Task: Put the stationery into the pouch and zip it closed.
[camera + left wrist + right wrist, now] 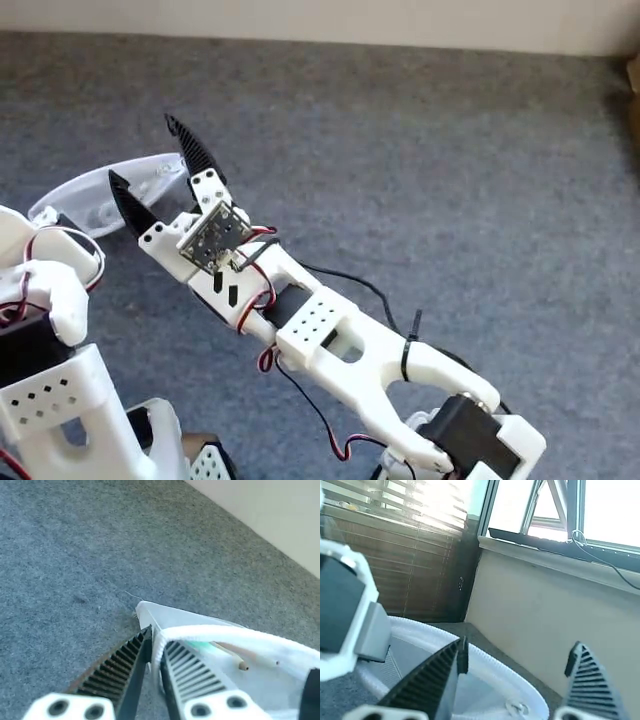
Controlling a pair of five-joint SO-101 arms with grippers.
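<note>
Left gripper (154, 636) fingers pinched narrow on the pouch (175, 617) rim; right gripper (141, 147) fingers wide above it. Pouch looks light, floppy, probably slippery; best gripped at the zip edge.

Clear-white pouch (100, 200), black ribbed jaws, grey carpet (450, 150)

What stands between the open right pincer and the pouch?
Nothing visible does. The right pincer hangs open over the pouch, and no object shows between them. The left pincer is shut on the pouch's edge, and it does not lie between the right pincer and the pouch.
</note>
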